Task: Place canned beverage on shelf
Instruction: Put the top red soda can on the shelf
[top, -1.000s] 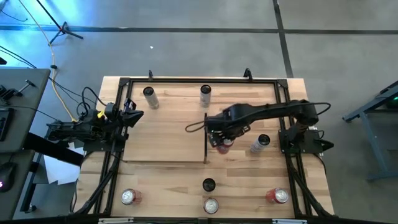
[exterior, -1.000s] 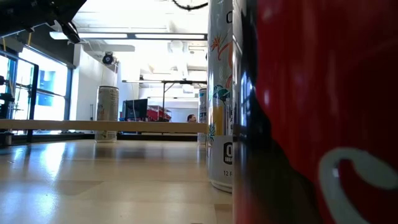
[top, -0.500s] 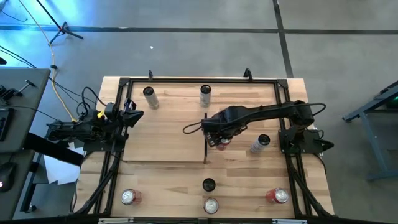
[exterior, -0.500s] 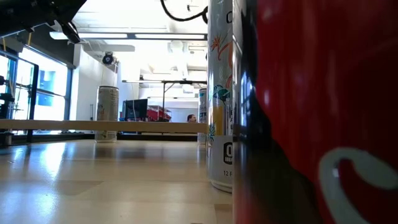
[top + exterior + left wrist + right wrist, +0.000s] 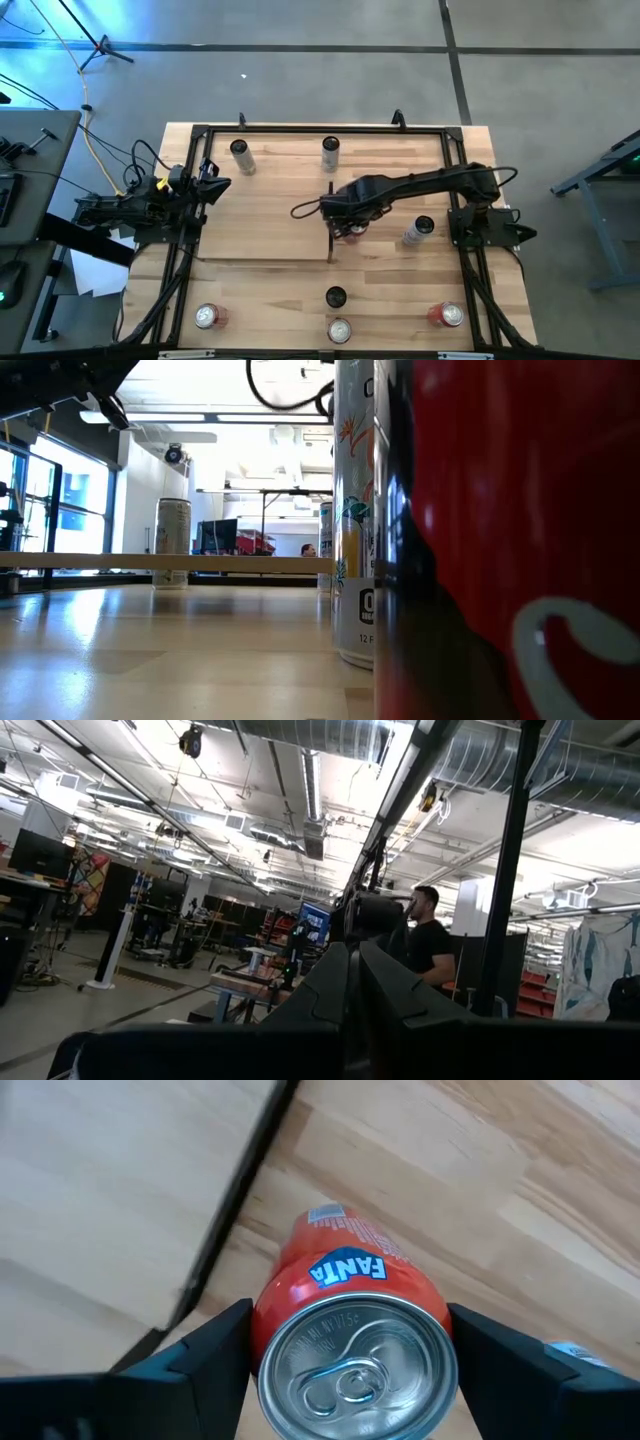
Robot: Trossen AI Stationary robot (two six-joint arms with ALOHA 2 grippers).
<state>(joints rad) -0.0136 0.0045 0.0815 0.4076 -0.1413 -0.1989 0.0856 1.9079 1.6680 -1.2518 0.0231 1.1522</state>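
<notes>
An orange soda can [image 5: 352, 1330] stands upright between the fingers of my right gripper [image 5: 350, 1355], which points down and is shut on it. In the high view this gripper [image 5: 348, 222] hangs just right of the thin dark strip [image 5: 331, 228] at the right edge of the shelf [image 5: 265, 215], a pale-wood panel. The strip [image 5: 235, 1190] also shows beside the can in the right wrist view. My left gripper [image 5: 217, 185] waits shut at the table's left edge, pointing out over the room [image 5: 352, 982]. My right gripper pinches the orange can's upper wall [image 5: 268, 1315], just under the rim, between its two fingers [image 5: 215, 1350], one on each side. The fingers come from above, pointing down. The can stays upright; whether its bottom is clear of the table I cannot tell.
Two cans [image 5: 240, 155] [image 5: 330, 152] stand at the shelf's far edge. A white can [image 5: 418, 231] is right of my right gripper, a dark-topped can [image 5: 335, 297] nearer the front. Three more cans [image 5: 207, 317] [image 5: 340, 330] [image 5: 445, 316] line the near edge.
My right gripper has carried the orange can a little toward the table's left, closer to the shelf's dark strip, and has sunk slightly; its cable loop has dropped into the low view. The can stays upright in the hold.
</notes>
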